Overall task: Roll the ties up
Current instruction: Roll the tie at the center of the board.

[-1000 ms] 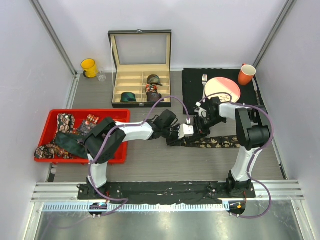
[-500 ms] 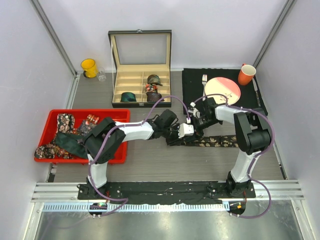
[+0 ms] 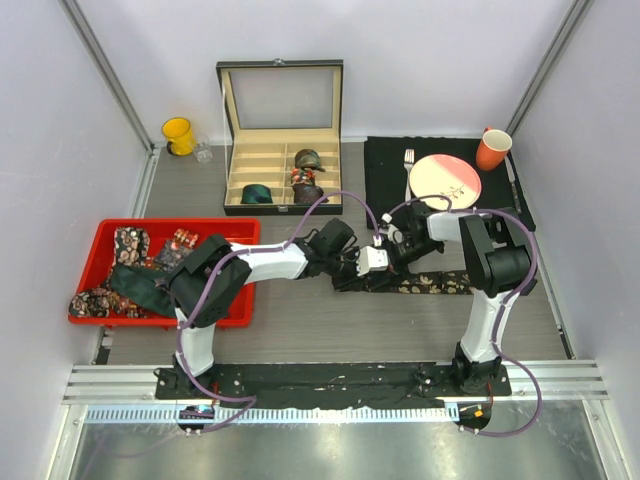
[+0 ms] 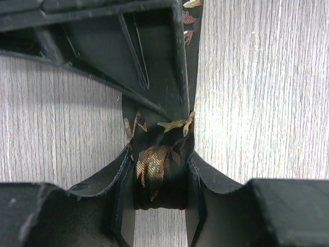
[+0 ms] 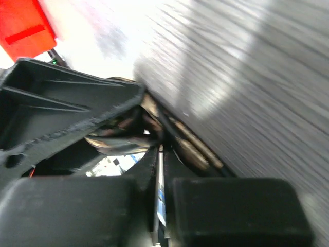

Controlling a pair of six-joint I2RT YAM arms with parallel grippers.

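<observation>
A dark floral tie (image 3: pixel 430 284) lies flat across the table's middle, running right from where the two grippers meet. My left gripper (image 3: pixel 372 262) is shut on its folded, bunched end (image 4: pixel 159 164), which sits squeezed between the two fingers (image 4: pixel 159 190). My right gripper (image 3: pixel 392 252) is pressed close against the left one, and one of its black fingers (image 4: pixel 144 56) lies over the strip. In the right wrist view its jaws (image 5: pixel 160 149) stand shut at the tie's edge (image 5: pixel 193 149). The blur hides whether any cloth is pinched.
A red bin (image 3: pixel 170 224) at the left holds several loose ties (image 3: pixel 130 245). An open black box (image 3: pixel 280 130) at the back holds rolled ties (image 3: pixel 307 158). On a black mat (image 3: pixel 385 165) are a plate (image 3: pixel 445 180), fork (image 3: pixel 408 160) and orange cup (image 3: pixel 493 148). A yellow mug (image 3: pixel 178 135) stands back left.
My right gripper has shifted left, up against the left gripper, and its jaws have closed. The left gripper has kept its hold on the tie's end.
</observation>
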